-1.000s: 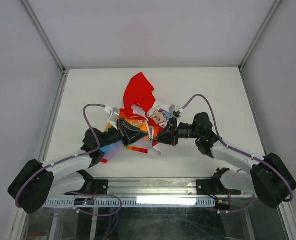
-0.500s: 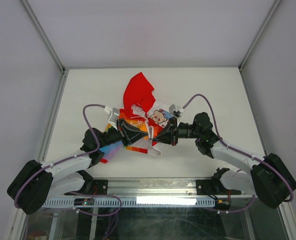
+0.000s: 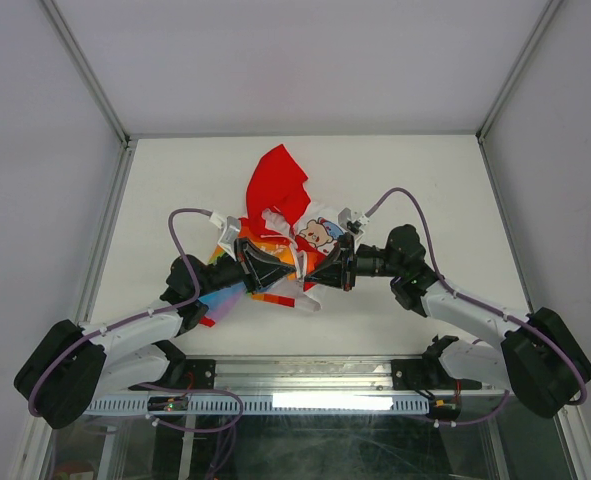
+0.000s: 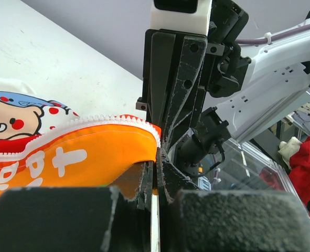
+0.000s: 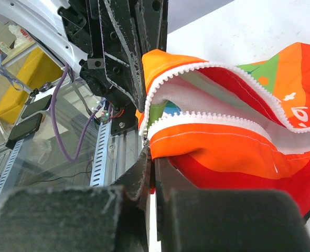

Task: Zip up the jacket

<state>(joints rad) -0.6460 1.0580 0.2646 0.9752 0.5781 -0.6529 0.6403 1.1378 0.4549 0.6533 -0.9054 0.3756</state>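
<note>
Bright, even white light; the jacket (image 3: 275,185) casts barely any shadow. Both wrist views go soft and blurry along the bottom edge.

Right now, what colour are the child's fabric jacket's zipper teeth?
White zipper teeth, clearest in the right wrist view.

Jacket (image 3: 293,215) on table (image 3: 425,180) centre; left fingers (image 3: 265,265) at its left, right fingers (image 3: 327,270) at right, tips together.

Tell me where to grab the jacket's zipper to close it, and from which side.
Grip the zipper at its end away from the hood, where the two tooth rows converge, one tape per tool. Come in from beyond that end, along the tracks: the rows fan apart elsewhere and lie close only here. The right tool and left tool look pinched on the jacket there.
</note>
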